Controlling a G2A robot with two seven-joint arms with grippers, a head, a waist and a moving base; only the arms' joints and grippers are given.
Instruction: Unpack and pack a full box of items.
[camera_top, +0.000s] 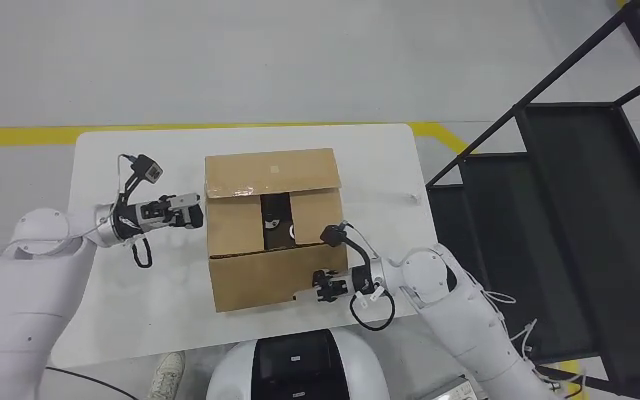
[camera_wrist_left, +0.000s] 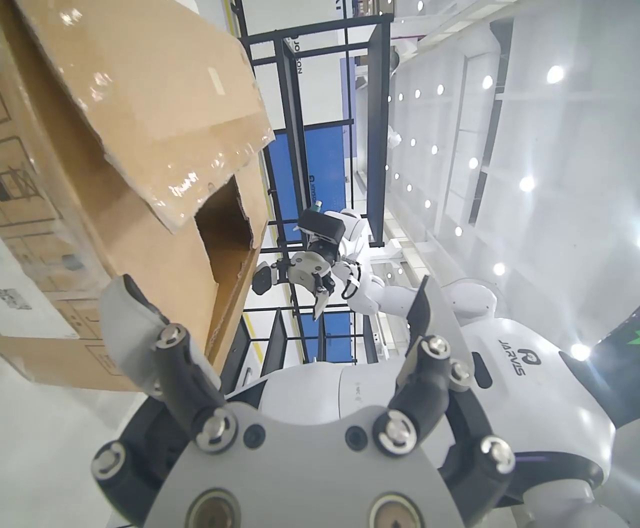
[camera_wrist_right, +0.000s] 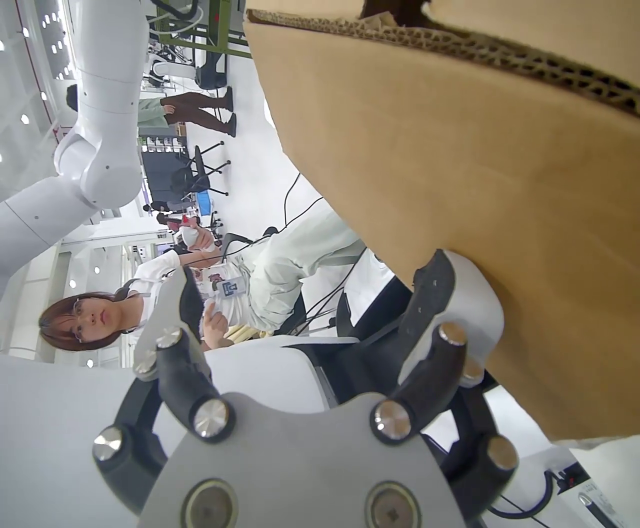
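Sitting in the middle of the white counter (camera_top: 120, 310), the cardboard box (camera_top: 230, 225) is taking up much of the top. Its far flap (camera_top: 272, 172) is lying folded over the opening, and its near flap (camera_top: 265, 280) is lying on the robot's side of the box; whether that one is flat or tilted I cannot tell.

The left pincer (camera_top: 193, 212) is hanging just beside the box's left wall, spread wide and gripping nothing, with one finger (camera_wrist_left: 130, 320) close against the cardboard. The right pincer (camera_top: 320, 287) is sitting at the box's near right corner, also spread and gripping nothing; one finger (camera_wrist_right: 450, 300) is touching the near flap's face while the other is standing free.

Between the two flaps a gap is showing dark things (camera_top: 272, 228) inside the box, too hidden to name.
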